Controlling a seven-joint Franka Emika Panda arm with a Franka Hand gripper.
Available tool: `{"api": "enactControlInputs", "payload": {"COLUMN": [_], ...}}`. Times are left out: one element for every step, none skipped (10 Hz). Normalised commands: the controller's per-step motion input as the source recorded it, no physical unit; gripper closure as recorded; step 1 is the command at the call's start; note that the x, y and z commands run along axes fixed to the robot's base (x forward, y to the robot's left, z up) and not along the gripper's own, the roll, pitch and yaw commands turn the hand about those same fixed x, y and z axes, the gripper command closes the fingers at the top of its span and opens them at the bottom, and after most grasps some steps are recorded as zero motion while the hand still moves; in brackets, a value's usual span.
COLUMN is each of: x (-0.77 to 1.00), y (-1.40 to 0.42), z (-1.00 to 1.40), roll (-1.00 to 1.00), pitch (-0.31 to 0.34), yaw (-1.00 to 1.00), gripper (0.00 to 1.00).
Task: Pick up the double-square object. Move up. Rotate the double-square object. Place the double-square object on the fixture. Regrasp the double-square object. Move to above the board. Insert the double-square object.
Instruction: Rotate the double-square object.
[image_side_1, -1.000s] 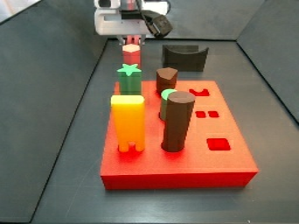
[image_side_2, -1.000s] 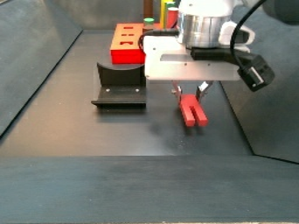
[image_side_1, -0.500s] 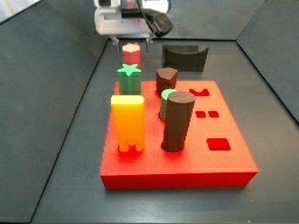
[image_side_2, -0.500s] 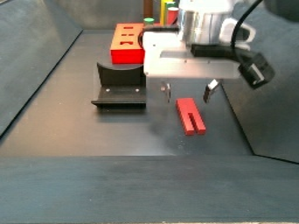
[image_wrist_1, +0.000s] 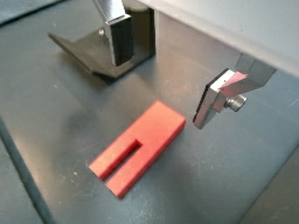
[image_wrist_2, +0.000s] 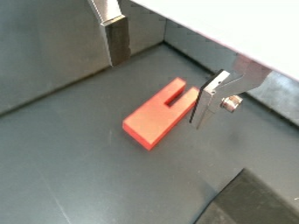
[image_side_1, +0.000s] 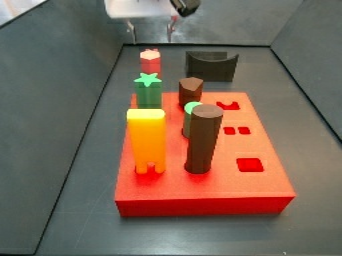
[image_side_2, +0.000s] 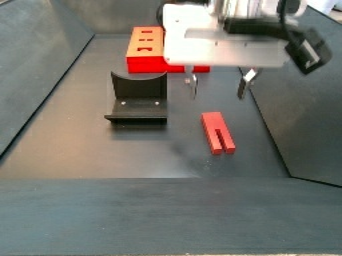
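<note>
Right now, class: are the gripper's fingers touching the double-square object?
Apart. A side view shows the gripper open above the double-square object lying on the floor, with dark floor showing between them.

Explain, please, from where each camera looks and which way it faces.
Wrist view: looks down past the fingers at the double-square object on the floor, fixture behind.
Wrist view: looks down at the same object, fingers open above it.
Side view: beyond the board's end, looking along its pegs to the gripper.
Side view: opposite end, facing the gripper, fixture and board.
All but the board-end view share the object.
</note>
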Motion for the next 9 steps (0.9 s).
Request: {"api": "enactControlInputs", "payload": {"x": [-0.04, -0.03, 0.00, 0.00, 0.01, 0.05, 0.04, 0.03, 0.03], "y": [0.01, 0.01, 0.00, -0.01, 0.00, 0.00, 0.00, 0.00, 0.00], "z": [0.86, 0.67, 0.00, -0.19, -0.25, -0.18, -0.11, -0.05, -0.04], "roll": [0.10, 0.11, 0.00, 0.00, 0.00, 0.00, 0.00, 0.00, 0.00], "pitch": [0.074, 0.078, 0.000, 0.000, 0.000, -0.003, -0.004, -0.006, -0.006], "yaw": [-0.02, -0.01, 1.00, 1.00, 1.00, 1.00, 1.00, 1.00, 1.00], "gripper": [0.00, 0.00, 0.00, 0.00, 0.00, 0.00, 0.00, 0.00, 0.00]}}
